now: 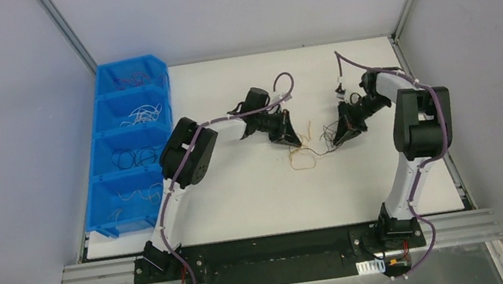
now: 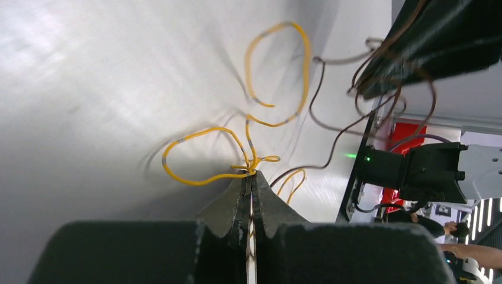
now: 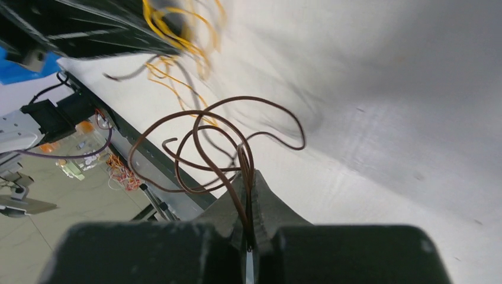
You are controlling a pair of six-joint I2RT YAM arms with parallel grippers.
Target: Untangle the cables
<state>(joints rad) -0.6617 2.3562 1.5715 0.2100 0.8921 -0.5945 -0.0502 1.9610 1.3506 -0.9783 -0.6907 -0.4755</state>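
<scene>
Middle of the tabletop (image 1: 258, 202), both arms in close: the left gripper (image 2: 249, 176) has its jaws clamped on the yellow wire (image 2: 251, 155), and the right gripper (image 3: 247, 177) is pinching the brown wire (image 3: 241, 155). The cables (image 1: 308, 154) are strung between them, a yellow loop lying on the surface.

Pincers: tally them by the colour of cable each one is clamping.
Clamping the orange-yellow cable: 1, the left pincer
Clamping the dark brown cable: 1, the right pincer
Total: 2 pincers, both shut on a cable
</scene>
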